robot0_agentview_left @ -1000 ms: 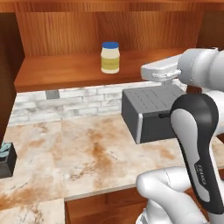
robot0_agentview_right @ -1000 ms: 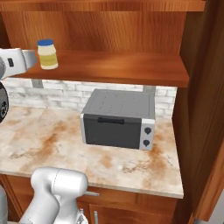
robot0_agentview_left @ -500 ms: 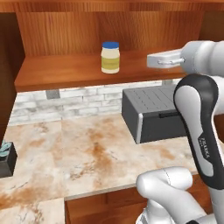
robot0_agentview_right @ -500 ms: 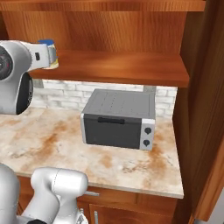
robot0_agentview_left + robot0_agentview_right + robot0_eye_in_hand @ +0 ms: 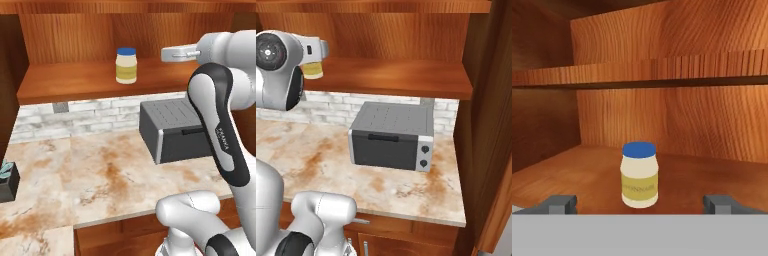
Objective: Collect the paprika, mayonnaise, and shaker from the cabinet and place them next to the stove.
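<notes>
On the cabinet (image 5: 70,30) shelf, toward its middle and near the front edge: one mayonnaise (image 5: 126,65) jar, upright, blue lid on, pale label facing outward, standing alone on the wood. In the hand view the jar (image 5: 639,174) sits centred between the two fingertips (image 5: 561,204), a little beyond them, touching neither. Gripper (image 5: 639,205): level with the shelf, pointed at the jar from the shelf's right side; fingers spread wide apart, one tip at each side of the hand view's lower edge, nothing between them, nothing held. In the left base view the hand (image 5: 181,52) reaches in at shelf height, to the right of the jar and apart from it. In the right base view the jar (image 5: 312,71) is mostly hidden behind the arm, only its pale lower body visible near the shelf's left end. On the counter (image 5: 90,170) below the shelf: one grey toaster oven (image 5: 392,135), dark door, two knobs at its right, set near the brick back wall toward the counter's right edge. At the counter's far left edge: a small dark box (image 5: 7,179), partly cut off by the frame. Upper shelf board (image 5: 662,70) above the jar, bare on its visible underside.
</notes>
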### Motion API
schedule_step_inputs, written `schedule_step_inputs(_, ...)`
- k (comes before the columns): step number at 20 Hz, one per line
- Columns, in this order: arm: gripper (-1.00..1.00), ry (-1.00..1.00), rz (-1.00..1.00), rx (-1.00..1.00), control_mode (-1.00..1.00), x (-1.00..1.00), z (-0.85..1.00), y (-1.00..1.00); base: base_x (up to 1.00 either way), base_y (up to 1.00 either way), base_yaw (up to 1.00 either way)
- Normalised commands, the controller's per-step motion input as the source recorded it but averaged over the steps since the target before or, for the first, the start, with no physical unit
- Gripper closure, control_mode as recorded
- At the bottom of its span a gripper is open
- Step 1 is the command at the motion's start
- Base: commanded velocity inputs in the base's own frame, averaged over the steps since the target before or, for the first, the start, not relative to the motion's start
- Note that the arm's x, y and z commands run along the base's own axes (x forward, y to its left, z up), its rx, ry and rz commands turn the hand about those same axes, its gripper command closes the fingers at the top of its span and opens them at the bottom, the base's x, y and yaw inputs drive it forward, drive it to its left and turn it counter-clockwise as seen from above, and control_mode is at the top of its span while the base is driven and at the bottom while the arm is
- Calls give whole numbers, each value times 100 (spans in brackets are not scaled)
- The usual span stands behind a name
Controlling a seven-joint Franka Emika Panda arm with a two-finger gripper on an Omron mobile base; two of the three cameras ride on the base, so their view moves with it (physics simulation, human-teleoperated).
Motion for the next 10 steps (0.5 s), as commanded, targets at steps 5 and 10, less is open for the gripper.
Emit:
schedule_step_inputs(5, -100, -8, 2, 0, -100, 33, -21, 0, 0, 0, 0)
schedule_step_inputs(10, -100, -14, 5, 1, -100, 21, -18, 1, 0, 0, 0)
